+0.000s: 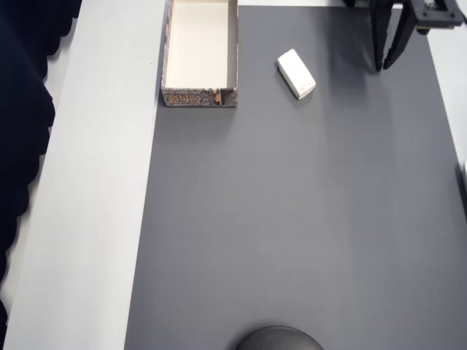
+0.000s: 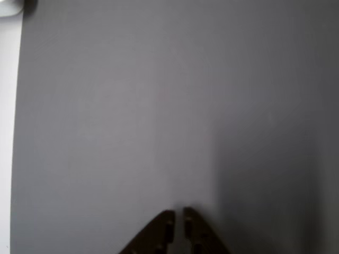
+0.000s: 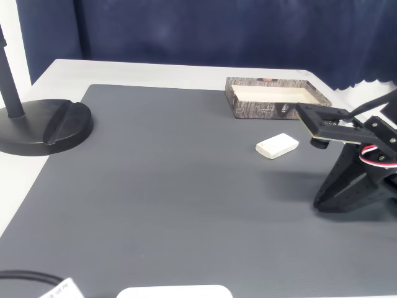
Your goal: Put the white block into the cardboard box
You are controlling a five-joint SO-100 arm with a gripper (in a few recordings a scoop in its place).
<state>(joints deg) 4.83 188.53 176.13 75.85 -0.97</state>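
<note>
The white block [image 1: 296, 74] lies flat on the grey mat, a short way right of the cardboard box [image 1: 198, 97] in the overhead view. The box stands open-topped and empty, with a cream inside and patterned outer walls. In the fixed view the block [image 3: 277, 146] rests in front of the box [image 3: 260, 110]. My black gripper [image 1: 384, 67] sits at the mat's top right corner, well to the right of the block and apart from it. In the fixed view the gripper [image 3: 319, 203] points down at the mat. The wrist view shows its fingertips [image 2: 178, 217] shut with only a thin slit, holding nothing.
A black round stand base [image 3: 46, 127] sits at the mat's left edge in the fixed view and shows at the bottom of the overhead view [image 1: 279, 339]. White table [image 1: 95, 182] borders the grey mat [image 1: 292, 219]. A dark blue curtain hangs behind.
</note>
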